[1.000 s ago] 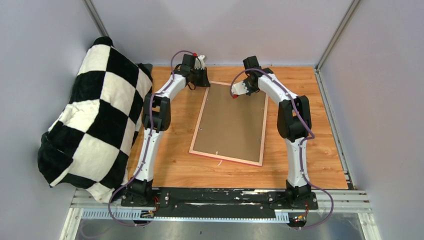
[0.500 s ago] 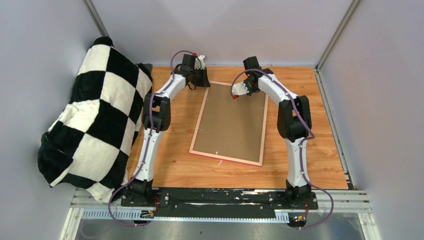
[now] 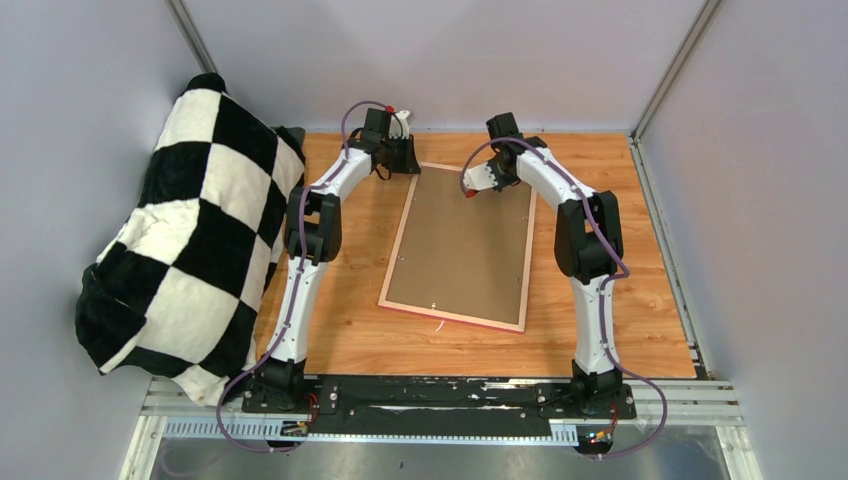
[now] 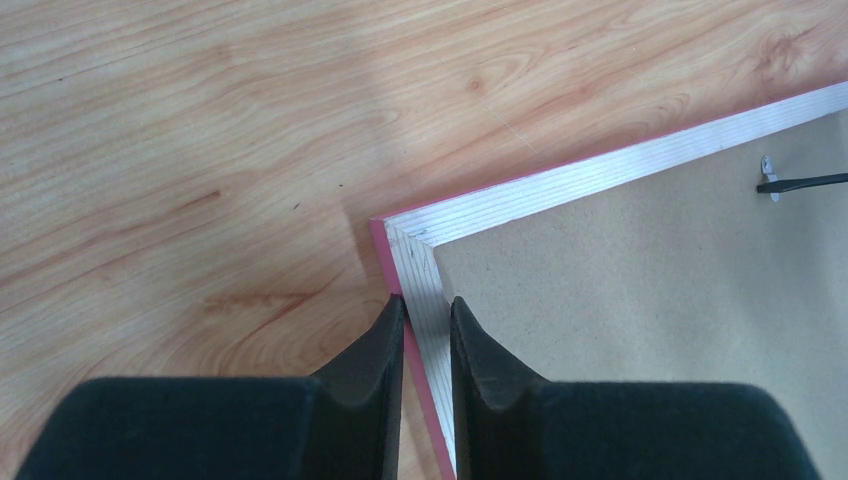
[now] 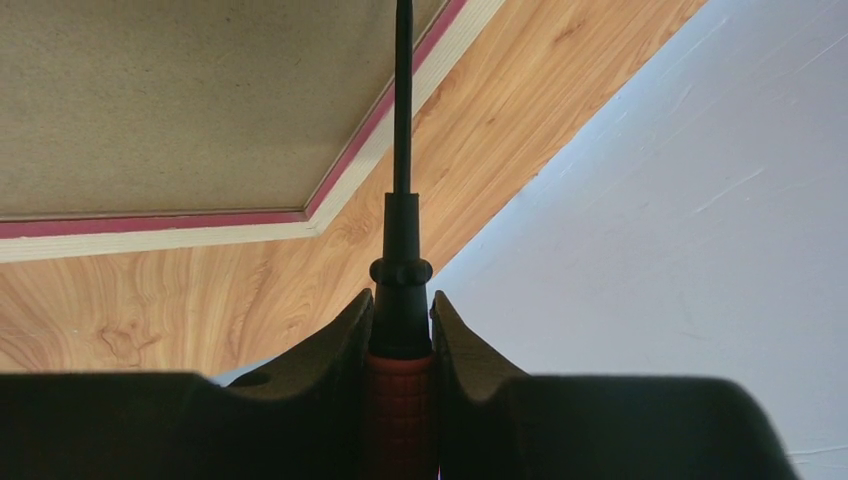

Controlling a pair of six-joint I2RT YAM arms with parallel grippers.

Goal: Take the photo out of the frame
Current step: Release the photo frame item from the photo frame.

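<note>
The frame (image 3: 400, 236) lies face down on the wooden table, and its brown backing board (image 3: 462, 245) faces up. The photo is hidden under the board. My left gripper (image 3: 408, 163) is at the frame's far left corner. In the left wrist view it (image 4: 427, 305) is shut on the frame's pink-edged rail (image 4: 600, 175). My right gripper (image 3: 474, 186) hovers over the board's far end, shut on a screwdriver (image 5: 402, 250) with a red handle. The black shaft points toward the frame's left edge. Its tip (image 4: 810, 182) lies by a small metal tab (image 4: 766, 165).
A big black-and-white checkered cushion (image 3: 190, 230) leans against the left wall beside the left arm. Grey walls close in the table at the back and right (image 5: 680, 250). A small white scrap (image 3: 438, 326) lies by the frame's near edge.
</note>
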